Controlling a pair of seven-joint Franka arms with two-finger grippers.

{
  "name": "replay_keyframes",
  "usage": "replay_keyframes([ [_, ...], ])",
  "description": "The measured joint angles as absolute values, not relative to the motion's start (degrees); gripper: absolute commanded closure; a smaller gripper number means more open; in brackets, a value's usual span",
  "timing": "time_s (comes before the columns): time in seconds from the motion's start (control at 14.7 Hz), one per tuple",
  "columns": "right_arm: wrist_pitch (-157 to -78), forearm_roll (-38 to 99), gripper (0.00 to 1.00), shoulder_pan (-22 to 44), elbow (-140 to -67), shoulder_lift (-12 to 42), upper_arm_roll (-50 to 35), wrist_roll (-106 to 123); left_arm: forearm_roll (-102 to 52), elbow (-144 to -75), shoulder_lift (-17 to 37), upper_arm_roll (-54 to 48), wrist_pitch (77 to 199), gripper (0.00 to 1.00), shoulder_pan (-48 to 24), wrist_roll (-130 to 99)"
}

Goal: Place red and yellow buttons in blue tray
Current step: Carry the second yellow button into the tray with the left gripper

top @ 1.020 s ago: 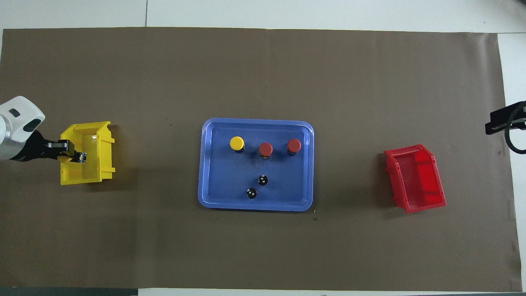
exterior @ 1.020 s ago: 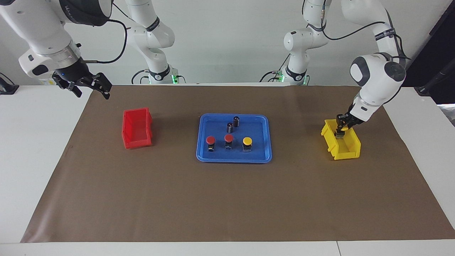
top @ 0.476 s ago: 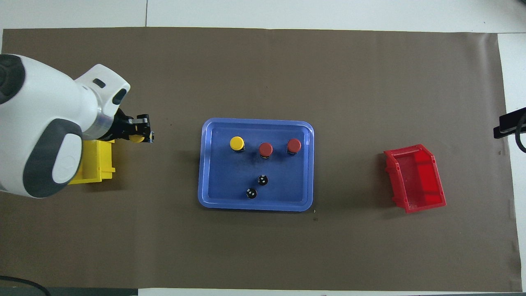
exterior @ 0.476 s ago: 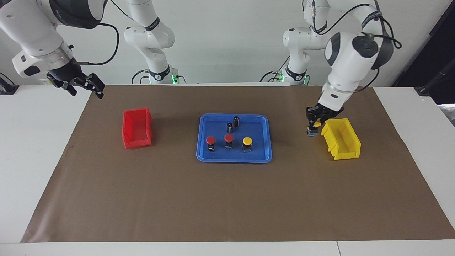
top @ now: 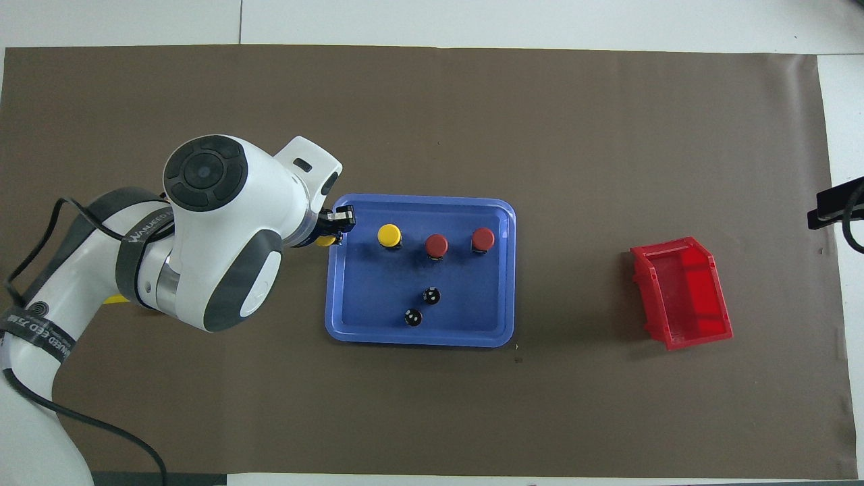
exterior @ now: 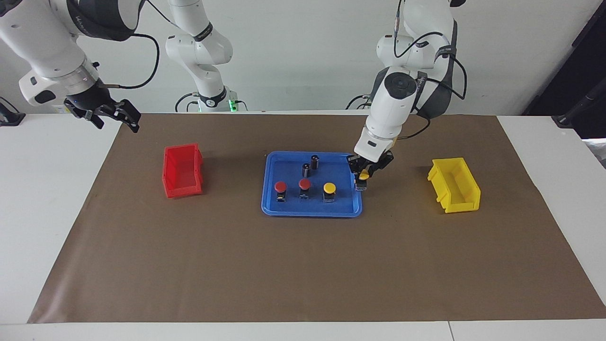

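Currently, facing view: my left fingers [exterior: 363, 176] are clamped on a yellow button [exterior: 363, 175], carried in the air over the rim of the blue tray [exterior: 312, 210] at the tray's end toward my left arm's side of the table. The button's cap sits between my fingers, its base hanging just below. Inside the tray stand two red buttons [exterior: 280, 186] [exterior: 305, 183] and a second yellow button [exterior: 329, 188] in a row along the part farther from me, each upright on its base. Nearer to me in the same tray stand two dark cylinders [exterior: 306, 169] [exterior: 315, 161], close together. A yellow bin [exterior: 454, 185] rests on the brown mat [exterior: 303, 265] toward my left arm's end; a red bin [exterior: 182, 171] rests toward my right arm's end. My right fingers [exterior: 116, 116] are spread apart, holding nothing, waiting in the air by the middle of the mat's edge at my right arm's end.

Overhead view: my left arm covers most of the yellow bin. My left fingers [top: 335, 227] reach just over the tray's rim [top: 418, 339], the held button's yellow cap [top: 325, 240] peeking out beside the wrist. The three set-down buttons line up across the tray; both cylinders [top: 432, 295] [top: 413, 316] stand nearer to me. Only a dark piece of my right fingers [top: 833, 206] shows at the frame's edge, well apart from the red bin [top: 682, 291].
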State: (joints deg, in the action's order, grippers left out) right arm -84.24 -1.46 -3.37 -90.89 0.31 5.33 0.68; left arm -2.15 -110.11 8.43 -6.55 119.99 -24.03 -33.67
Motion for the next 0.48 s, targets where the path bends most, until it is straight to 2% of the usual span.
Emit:
replay_keyframes([
  [0.48, -84.24, -1.45, 0.00, -2.46, -90.91, 0.31, 4.61, 0.68, -2.18, -112.45, 10.39, -6.50, 124.69, 0.98, -26.02, -34.66],
])
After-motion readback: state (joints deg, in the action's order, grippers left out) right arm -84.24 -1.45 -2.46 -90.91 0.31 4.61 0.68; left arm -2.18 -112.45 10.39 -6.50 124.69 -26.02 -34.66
